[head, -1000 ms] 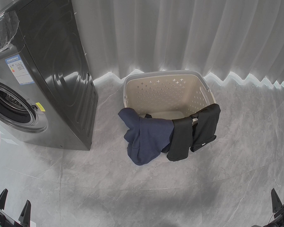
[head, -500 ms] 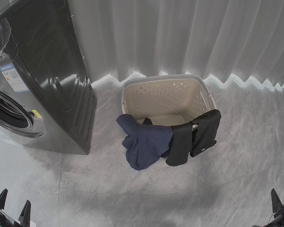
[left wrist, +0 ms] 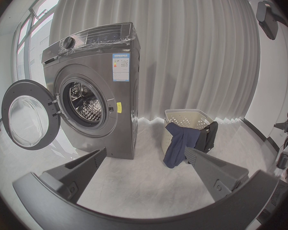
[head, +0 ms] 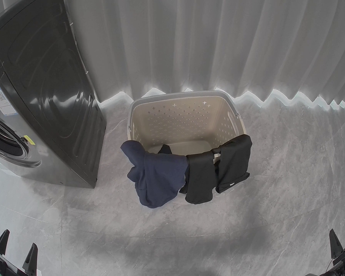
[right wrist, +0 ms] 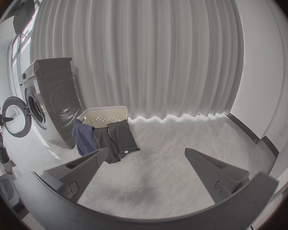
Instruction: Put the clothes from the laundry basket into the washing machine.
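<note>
both my claws hang low and well short of the work, each with fingers spread wide and nothing between them: my left gripper [head: 18,241] and my right gripper [head: 343,227]. the beige perforated plastic laundry basket [head: 180,95] stands on the grey stone floor [head: 218,227] ahead, near the dark grey front-loading washing machine [head: 46,96] on my left. a navy blue cloth garment [head: 155,177] drapes over the basket's near rim at the left corner and hangs down the outside wall. black cloth [head: 198,177] hangs beside it in two lengths, toward the right. so the cloth runs up and down over a rim that runs side to side (the fold at the rim looks to me the best place to pinch). i judge the left claw nearer the navy piece, and the washer's round door [left wrist: 28,114] stands open on that same side.
</note>
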`<state>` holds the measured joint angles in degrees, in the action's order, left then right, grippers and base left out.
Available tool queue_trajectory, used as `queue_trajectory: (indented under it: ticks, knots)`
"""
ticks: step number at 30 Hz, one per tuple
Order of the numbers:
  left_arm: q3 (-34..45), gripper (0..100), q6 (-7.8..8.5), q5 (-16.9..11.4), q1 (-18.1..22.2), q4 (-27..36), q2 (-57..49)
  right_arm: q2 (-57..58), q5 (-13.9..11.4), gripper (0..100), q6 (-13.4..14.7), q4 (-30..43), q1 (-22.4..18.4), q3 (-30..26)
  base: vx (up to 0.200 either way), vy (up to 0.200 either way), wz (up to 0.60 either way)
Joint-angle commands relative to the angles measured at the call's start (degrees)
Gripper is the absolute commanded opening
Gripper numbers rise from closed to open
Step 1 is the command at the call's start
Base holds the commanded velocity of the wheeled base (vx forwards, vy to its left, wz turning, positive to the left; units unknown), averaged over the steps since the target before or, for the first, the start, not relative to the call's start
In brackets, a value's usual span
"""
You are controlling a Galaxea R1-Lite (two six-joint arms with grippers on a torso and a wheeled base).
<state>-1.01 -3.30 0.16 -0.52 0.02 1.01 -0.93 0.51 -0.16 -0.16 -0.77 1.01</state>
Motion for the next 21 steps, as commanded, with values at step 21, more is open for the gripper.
queue_trajectory:
  ticks: [21]
  knots:
    - [0.92, 100, 0.05, 0.02, 0.0, 0.06, -0.75, 0.75, -0.07, 100, -0.02, -0.02, -0.02, -1.01, 0.105, 0.0, 0.0]
